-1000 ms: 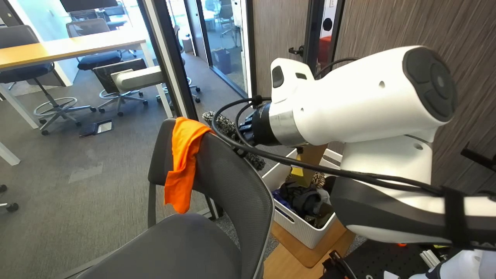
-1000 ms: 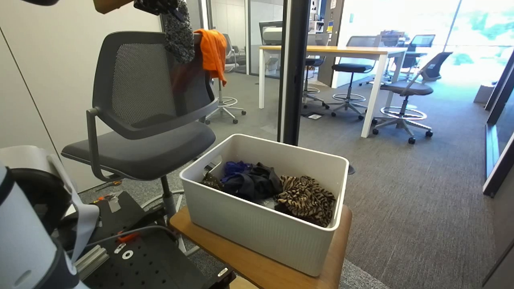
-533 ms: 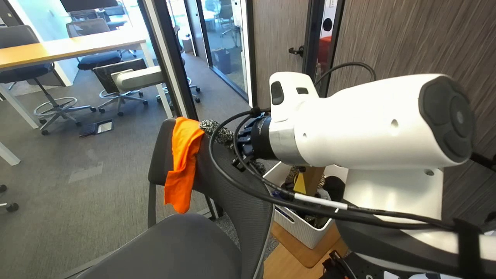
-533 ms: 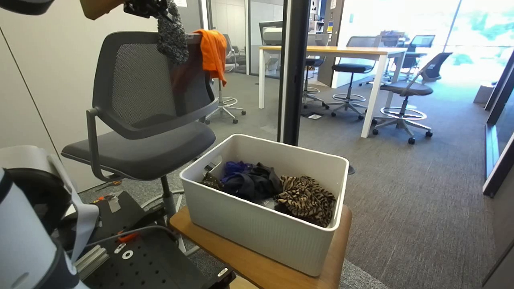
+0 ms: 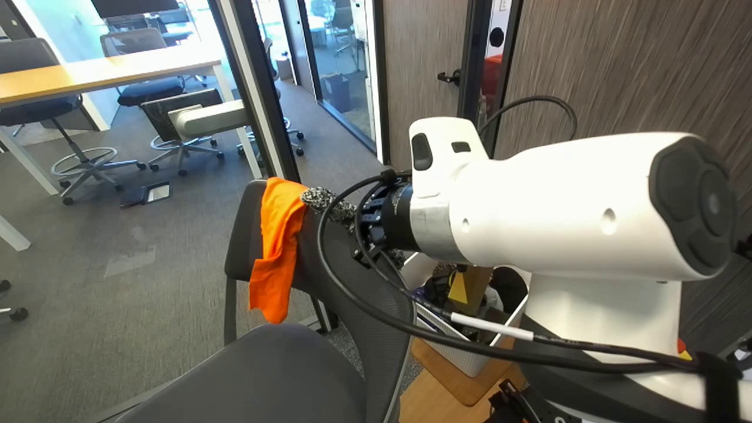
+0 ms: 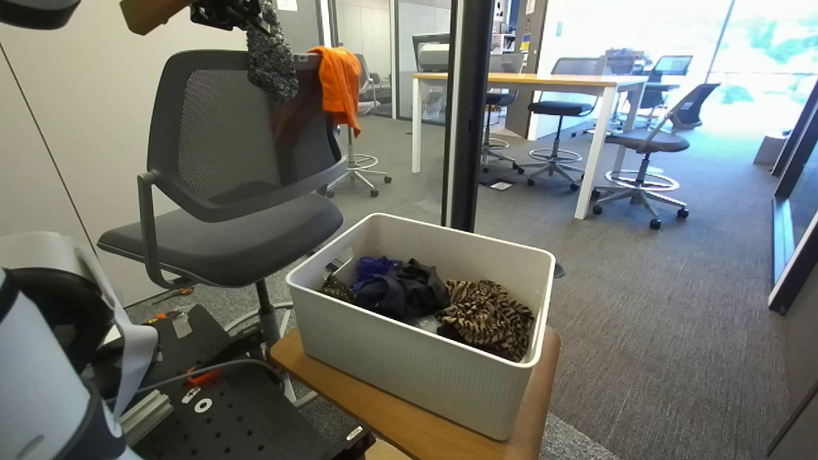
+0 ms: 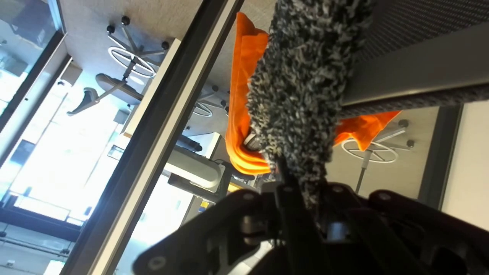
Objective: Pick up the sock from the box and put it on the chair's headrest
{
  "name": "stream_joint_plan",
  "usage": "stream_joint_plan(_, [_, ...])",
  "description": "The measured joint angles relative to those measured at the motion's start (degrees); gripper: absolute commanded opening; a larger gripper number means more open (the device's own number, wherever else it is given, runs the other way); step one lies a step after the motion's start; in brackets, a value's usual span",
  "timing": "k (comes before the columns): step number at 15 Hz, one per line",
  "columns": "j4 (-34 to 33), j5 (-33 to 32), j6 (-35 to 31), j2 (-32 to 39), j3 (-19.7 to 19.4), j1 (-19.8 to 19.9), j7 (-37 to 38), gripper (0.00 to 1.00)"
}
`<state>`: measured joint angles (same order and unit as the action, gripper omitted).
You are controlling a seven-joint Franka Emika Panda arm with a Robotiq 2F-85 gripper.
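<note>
My gripper is shut on the sock, a fluffy speckled grey, black and white piece. In an exterior view the sock hangs down from the gripper in front of the chair's backrest, overlapping the headrest. In an exterior view one end of the sock shows at the headrest, beside the orange cloth. I cannot tell whether the sock rests on the edge. The white box stands below, on a wooden board.
An orange cloth hangs over the headrest; it also shows in the wrist view. The box holds dark clothes and a tiger-striped cloth. A glass partition post stands behind. Black cables loop by the arm.
The arm has shifted slightly. The sock has moved a small way along the headrest, still in the gripper. The chair, orange cloth and box have not moved.
</note>
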<state>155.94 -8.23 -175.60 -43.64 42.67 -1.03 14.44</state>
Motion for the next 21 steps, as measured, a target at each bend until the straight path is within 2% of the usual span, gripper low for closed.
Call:
stream_joint_plan(6, [0.34, 0.04, 0.8, -0.04, 0.14, -0.03, 0.0, 0.87])
stream_joint_plan(8, [0.38, 0.04, 0.93, -0.04, 0.15, -0.04, 0.0, 1.0])
stream_joint_plan(21, [0.46, 1.1, 2.14, -0.03, 0.13, -0.47, 0.18, 1.0])
